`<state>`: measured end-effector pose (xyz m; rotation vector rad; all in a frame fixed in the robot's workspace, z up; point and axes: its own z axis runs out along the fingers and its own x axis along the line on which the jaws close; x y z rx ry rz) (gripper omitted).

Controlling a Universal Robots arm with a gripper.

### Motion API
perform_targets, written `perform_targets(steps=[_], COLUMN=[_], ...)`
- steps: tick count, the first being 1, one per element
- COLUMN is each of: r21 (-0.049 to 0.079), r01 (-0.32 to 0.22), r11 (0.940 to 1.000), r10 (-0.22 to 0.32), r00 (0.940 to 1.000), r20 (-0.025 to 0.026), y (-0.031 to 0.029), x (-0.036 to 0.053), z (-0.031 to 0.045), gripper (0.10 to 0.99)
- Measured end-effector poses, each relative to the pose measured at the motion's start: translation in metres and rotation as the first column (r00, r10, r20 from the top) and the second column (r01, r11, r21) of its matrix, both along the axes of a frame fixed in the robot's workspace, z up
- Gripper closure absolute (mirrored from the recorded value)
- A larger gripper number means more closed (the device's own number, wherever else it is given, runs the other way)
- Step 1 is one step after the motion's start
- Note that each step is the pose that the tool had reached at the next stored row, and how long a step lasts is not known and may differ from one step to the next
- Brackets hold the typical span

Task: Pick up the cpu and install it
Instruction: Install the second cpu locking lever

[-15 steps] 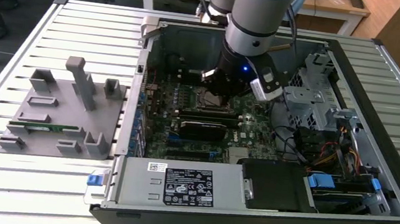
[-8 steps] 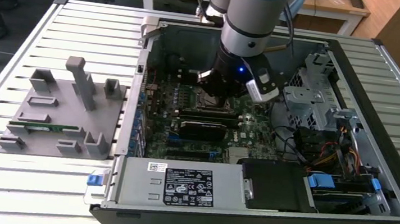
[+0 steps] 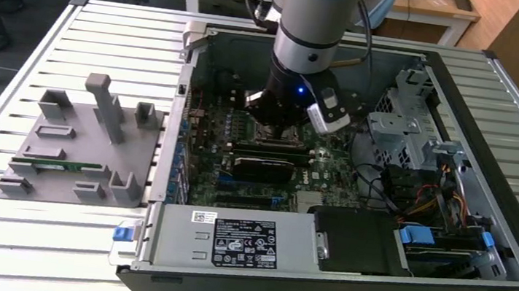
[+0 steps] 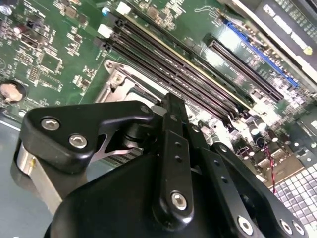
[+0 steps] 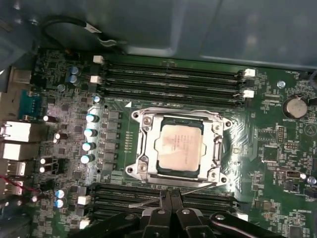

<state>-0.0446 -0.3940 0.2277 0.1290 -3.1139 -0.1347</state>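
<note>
The cpu (image 5: pixel 179 145) is a flat square chip with a silvery top. In the first wrist view it lies flat inside the metal-framed socket (image 5: pixel 141 148) on the green motherboard (image 5: pixel 267 148). My gripper (image 5: pixel 170 195) shows its two black fingers pressed together with nothing between them, just off the socket's edge and apart from the chip. In the exterior view the gripper (image 3: pixel 276 124) hangs low over the socket area in the open computer case (image 3: pixel 486 215), covering the chip. The second wrist view looks past the gripper's black linkage (image 4: pixel 173 163) onto the socket frame (image 4: pixel 119 82).
Memory slots (image 5: pixel 173 79) run along both sides of the socket. A grey fixture block (image 3: pixel 83 147) with a green memory stick (image 3: pixel 57 164) sits at the exterior view's left on the slatted table. Power supply (image 3: pixel 229 237), drive cage (image 3: pixel 408 126) and cables (image 3: pixel 420 200) crowd the case.
</note>
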Motion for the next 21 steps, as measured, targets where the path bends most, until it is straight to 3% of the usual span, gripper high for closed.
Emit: perform_targets(steps=[2, 5, 6, 12, 21], r21=[0.008, 0.041, 0.047, 0.062, 0.075], r01=[0.0, 0.0, 0.0, 0.0, 0.0], r11=[1.0, 0.9992, 0.9989, 0.9981, 0.9972], r10=[0.0, 0.0, 0.0, 0.0, 0.0], r00=[1.0, 1.0, 1.0, 1.0, 1.0], r20=[0.0, 0.0002, 0.0001, 0.0001, 0.0002], y=[-0.0003, -0.0018, -0.0031, -0.011, -0.0145], x=[0.0, 0.0, 0.0, -0.0034, -0.0139], z=[-0.0016, -0.003, -0.0031, -0.0034, -0.0074], gripper=[0.98, 0.98, 0.98, 0.98, 0.98])
